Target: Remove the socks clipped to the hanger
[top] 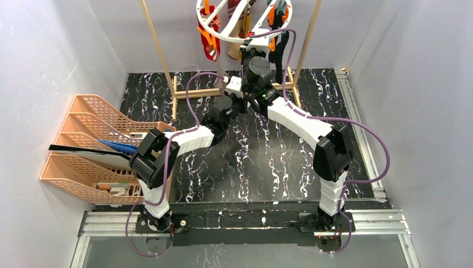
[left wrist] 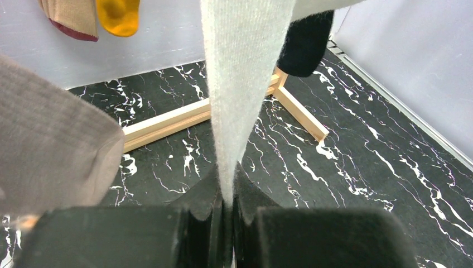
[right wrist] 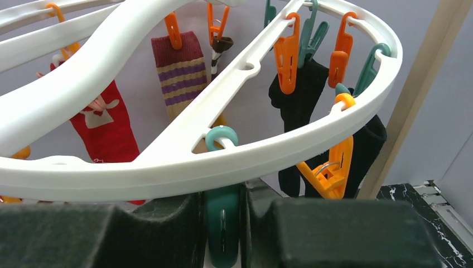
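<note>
Both jaws clamped: white sock [left wrist: 240,84] inside left gripper [left wrist: 227,215], teal clothespin [right wrist: 222,231] inside right gripper [right wrist: 223,206].

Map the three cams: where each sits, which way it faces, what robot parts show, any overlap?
Top external: above and behind the bases, looking down on the table; left arm, right arm and the hanger show.
Left wrist: on the left arm, looking forward and down; left hand shut on a white sock.
Right wrist: looking up at the hanger; right hand shut on a teal clothespin.
Shared: top and right wrist both see the hanger.
</note>
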`<state>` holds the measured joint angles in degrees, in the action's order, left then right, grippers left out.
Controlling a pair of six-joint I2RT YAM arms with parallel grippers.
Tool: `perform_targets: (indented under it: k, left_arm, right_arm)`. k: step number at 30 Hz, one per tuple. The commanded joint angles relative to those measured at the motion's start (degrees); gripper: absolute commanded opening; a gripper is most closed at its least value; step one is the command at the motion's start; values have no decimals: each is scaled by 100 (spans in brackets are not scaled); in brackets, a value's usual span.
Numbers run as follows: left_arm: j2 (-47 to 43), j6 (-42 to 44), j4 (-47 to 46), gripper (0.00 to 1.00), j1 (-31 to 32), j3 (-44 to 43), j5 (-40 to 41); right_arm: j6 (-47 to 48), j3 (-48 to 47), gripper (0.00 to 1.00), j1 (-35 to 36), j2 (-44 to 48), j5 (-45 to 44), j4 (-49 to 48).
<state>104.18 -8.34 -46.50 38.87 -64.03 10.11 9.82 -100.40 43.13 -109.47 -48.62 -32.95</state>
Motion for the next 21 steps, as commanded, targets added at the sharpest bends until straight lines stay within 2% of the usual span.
perform_targets:
  k: [1,7,8,9,11,13,17,21]
  left_arm:
    - [-311,43,-92,0,30,81,116]
    - [-304,43,-87,0,32,79,131]
    - [-304,43,-87,0,30,80,132]
    - [-298,51,-87,0,32,83,139]
    - [-302,65,-83,0,28,80,151]
    - [-301,84,-75,0,32,82,164]
    - [-318,133,-39,0,25,89,197]
    - [-334,227,11,0,30,101,240]
  right_arm:
    - [-49,-199,3,-41,114,19,-160]
    - [-80,-183,1,-50,149,65,-113]
    - [-87,-165,10,-46,172,113,-93]
    - [-108,-119,28,-50,213,216,-63]
    - [-163,0,56,-50,334,452,-6]
    - [-231,174,77,-51,489,773,67]
    - [-410,542,98,-97,864,1618,422]
    - [-1111,1206,99,-370,1487,2479,736]
